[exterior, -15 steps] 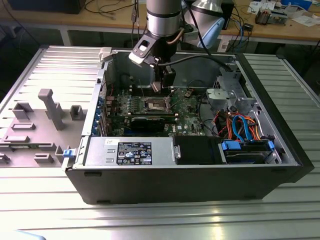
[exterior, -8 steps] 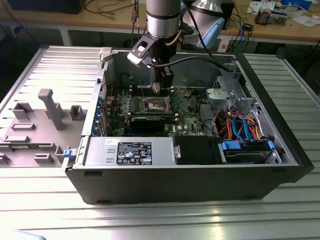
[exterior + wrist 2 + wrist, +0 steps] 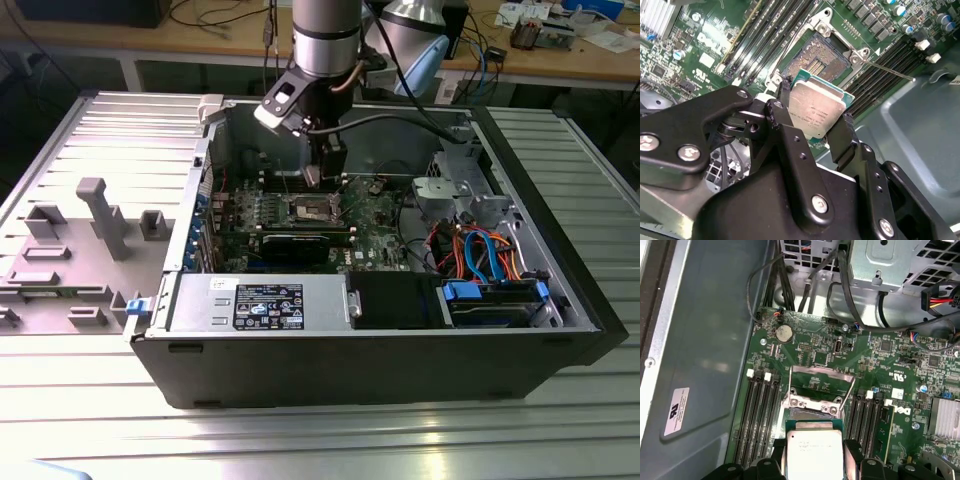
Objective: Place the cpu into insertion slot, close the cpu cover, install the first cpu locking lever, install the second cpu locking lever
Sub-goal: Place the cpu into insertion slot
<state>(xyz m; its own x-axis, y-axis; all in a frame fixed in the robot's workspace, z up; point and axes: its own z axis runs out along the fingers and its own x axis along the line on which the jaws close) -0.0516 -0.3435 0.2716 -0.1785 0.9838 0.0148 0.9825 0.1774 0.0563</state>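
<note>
**Chip Held Just Over Its Socket**

The gripper [image 3: 814, 116] has its fingers closed on two sides of the cpu [image 3: 818, 106]. The cpu hangs just above the insertion slot [image 3: 821, 59] on the green motherboard [image 3: 890, 365], not yet in it. The cpu cover [image 3: 820, 370] stands open. To go in well, the chip likely needs to stay flat, match the slot's corners and sink slowly. Small print marks the chip's top, and a white sticker [image 3: 677, 410] sits on the case wall.

In tool [image 3: 814, 114]: cpu [image 3: 818, 104], above insertion slot [image 3: 822, 61]; memory slots [image 3: 762, 420] either side; cpu cover [image 3: 812, 402] raised at slot's edge.
</note>
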